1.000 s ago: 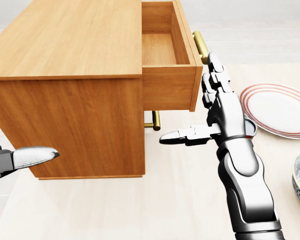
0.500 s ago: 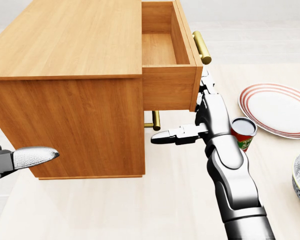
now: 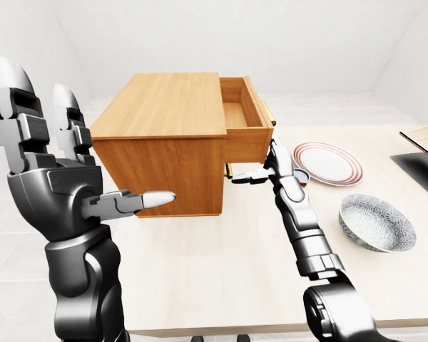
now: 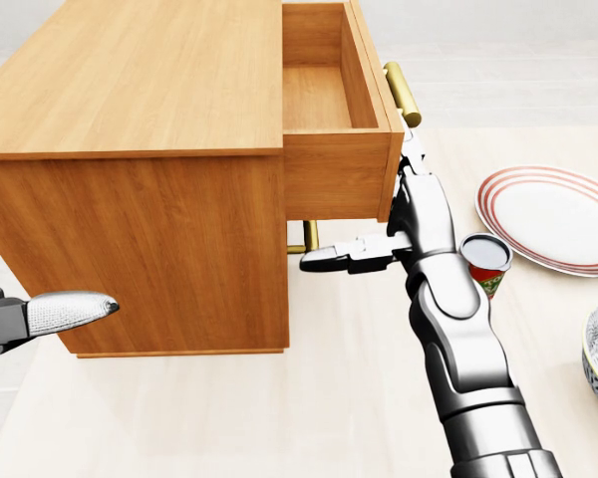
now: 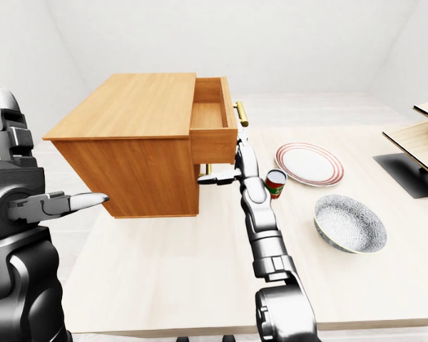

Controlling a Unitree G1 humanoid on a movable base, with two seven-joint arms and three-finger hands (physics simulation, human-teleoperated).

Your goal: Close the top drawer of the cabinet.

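L hand (image 3: 53, 182): raised at left-eye view's left, fingers spread open, holding nothing.
Cabinet (image 4: 130, 149): on table (image 4: 359, 398).
Top drawer (image 4: 334, 119): pulled out rightward, long axis front-to-back.
R hand (image 4: 414, 214): fingers straight, open, against drawer front; thumb sticks left.
Can (image 4: 485, 264): just right of R wrist.

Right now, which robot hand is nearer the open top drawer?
Right. The right robot hand is up against the top drawer front panel, below its brass handle. The left robot hand is raised, open, well off to the cabinet's left.
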